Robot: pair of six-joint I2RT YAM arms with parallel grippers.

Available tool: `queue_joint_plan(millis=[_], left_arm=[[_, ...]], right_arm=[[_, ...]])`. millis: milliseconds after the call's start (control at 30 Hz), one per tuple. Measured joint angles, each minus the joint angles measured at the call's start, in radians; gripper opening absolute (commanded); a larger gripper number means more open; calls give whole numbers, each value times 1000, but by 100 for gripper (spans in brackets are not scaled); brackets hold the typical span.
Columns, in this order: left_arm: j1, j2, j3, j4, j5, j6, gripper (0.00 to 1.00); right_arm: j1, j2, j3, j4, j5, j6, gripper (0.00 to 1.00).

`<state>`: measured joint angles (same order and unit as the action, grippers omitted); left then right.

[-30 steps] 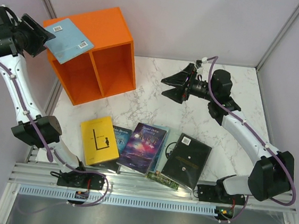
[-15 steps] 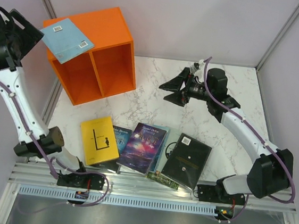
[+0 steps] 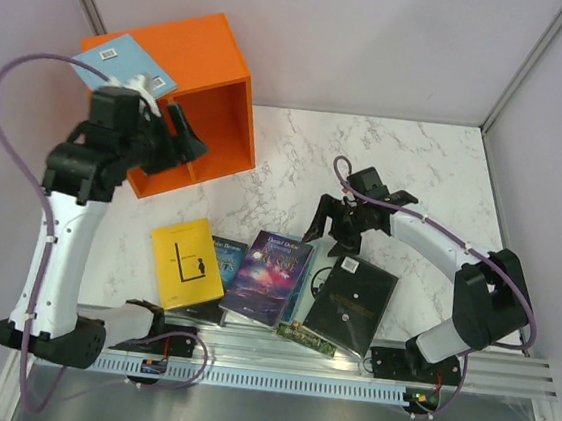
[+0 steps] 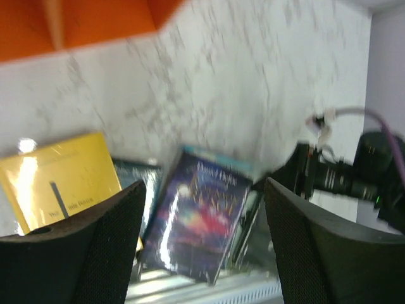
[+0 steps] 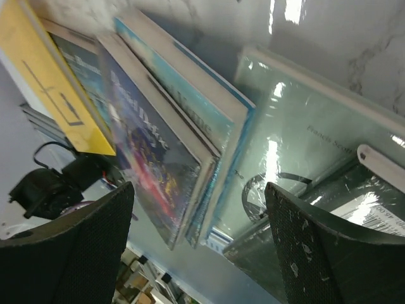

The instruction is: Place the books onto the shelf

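The orange shelf point(image 3: 208, 62) stands at the back left, and a light blue book point(image 3: 123, 71) lies on its top. My left gripper point(image 3: 187, 145) hangs open and empty before the shelf's openings. In its wrist view the left gripper point(image 4: 202, 253) looks down on the yellow book point(image 4: 60, 183) and the purple galaxy book point(image 4: 199, 218). Near the front edge lie the yellow point(image 3: 187, 264), dark blue point(image 3: 228, 253), purple galaxy point(image 3: 270, 270) and black barcode point(image 3: 352, 300) books. My right gripper point(image 3: 331, 234) hovers open just above them. The right wrist view shows that gripper point(image 5: 199, 247) over a teal book point(image 5: 190, 120) and a pale grey one point(image 5: 297, 145).
A green-gold book edge point(image 3: 308, 339) sticks out under the black book at the table's front. The metal rail point(image 3: 286, 357) with both arm bases runs along the near edge. Purple walls close in the back and sides. The marble tabletop point(image 3: 407, 163) stretches right of the shelf.
My left arm swung away from the light blue book on the shelf top, down to the shelf's front. My right gripper dropped and came nearer to the books on the table.
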<state>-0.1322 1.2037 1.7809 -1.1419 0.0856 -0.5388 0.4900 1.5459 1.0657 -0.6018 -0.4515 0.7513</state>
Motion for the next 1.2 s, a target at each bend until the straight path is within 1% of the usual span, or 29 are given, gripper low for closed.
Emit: queue_joint_plan(millis=[167, 233, 300, 367, 467, 500, 533, 633, 767, 967, 1100, 1200], left_arm=[[-298, -77, -454, 164, 60, -64, 80], [-375, -85, -620, 227, 89, -89, 82], [-410, -91, -769, 272, 129, -111, 85], [-412, -118, -879, 331, 147, -129, 85], [-411, -181, -1018, 434, 195, -150, 85], [-411, -189, -1049, 468, 214, -154, 85], [-411, -195, -1084, 513, 229, -161, 85], [-411, -187, -1169, 626, 260, -179, 85], [-410, -148, -1236, 734, 280, -190, 85], [-403, -92, -1238, 828, 284, -191, 85], [-402, -72, -1233, 861, 279, -190, 85], [-404, -73, -1223, 858, 247, -179, 86]], right_arm=[[51, -2, -53, -31, 31, -4, 87], [55, -11, -55, -34, 37, -1, 87], [56, -34, -55, -33, 38, 7, 87], [58, -60, -55, -24, 33, 16, 86], [74, -99, -60, 8, 19, 44, 69], [83, -108, -62, 19, 14, 56, 64], [96, -115, -64, 29, 9, 65, 63], [135, -128, -68, 68, -9, 97, 61], [174, -128, -73, 92, -21, 124, 61], [179, -133, -96, 102, -21, 150, 61], [179, -150, -126, 101, -18, 162, 62], [179, -168, -144, 101, -17, 168, 62]])
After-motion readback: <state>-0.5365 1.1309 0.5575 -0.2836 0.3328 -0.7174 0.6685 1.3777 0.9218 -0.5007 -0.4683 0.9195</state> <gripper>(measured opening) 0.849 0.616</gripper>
